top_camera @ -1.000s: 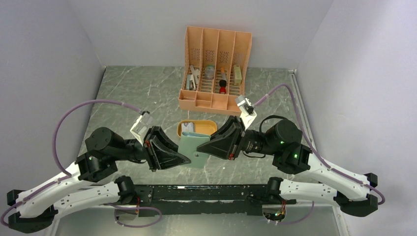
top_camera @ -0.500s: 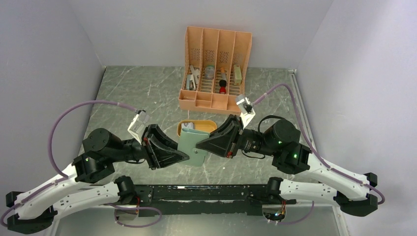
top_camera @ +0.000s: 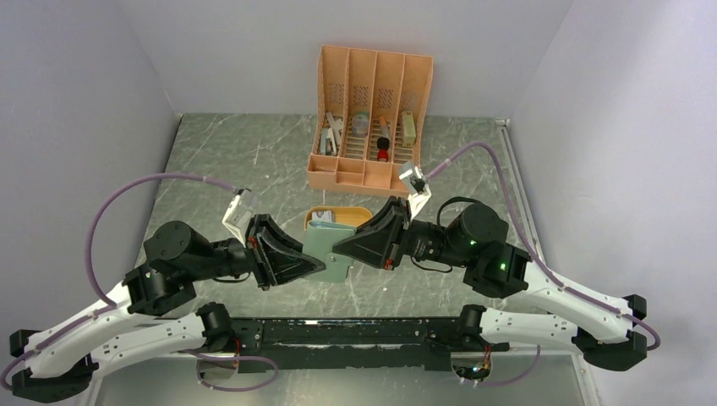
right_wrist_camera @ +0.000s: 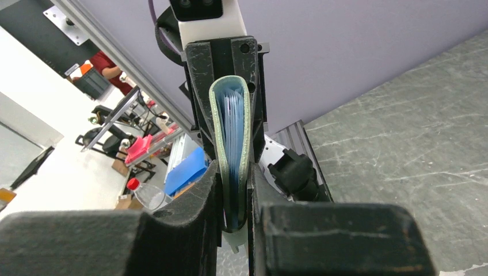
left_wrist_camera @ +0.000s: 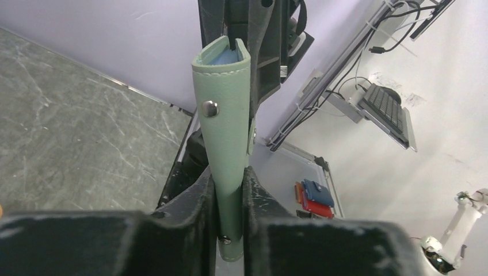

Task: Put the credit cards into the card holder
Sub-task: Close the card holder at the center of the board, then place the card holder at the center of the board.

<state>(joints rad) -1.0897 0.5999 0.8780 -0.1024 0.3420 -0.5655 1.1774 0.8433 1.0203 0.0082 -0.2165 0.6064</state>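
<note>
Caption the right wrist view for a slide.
Right hand clamps the folded green bifold card holder above the grey marble tabletop.

Both arms reach in toward the middle, where the left gripper [top_camera: 318,267] and the right gripper [top_camera: 340,246] each pinch the card holder [top_camera: 331,254].

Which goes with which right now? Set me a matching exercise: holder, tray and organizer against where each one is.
Things:
1. holder
2. tray
3. organizer

Places:
a. at the far end of the table
b. pinched between left gripper and right gripper
c. on the table just behind the gripper tips

Pairs: 1-b; 2-c; 3-a
</note>
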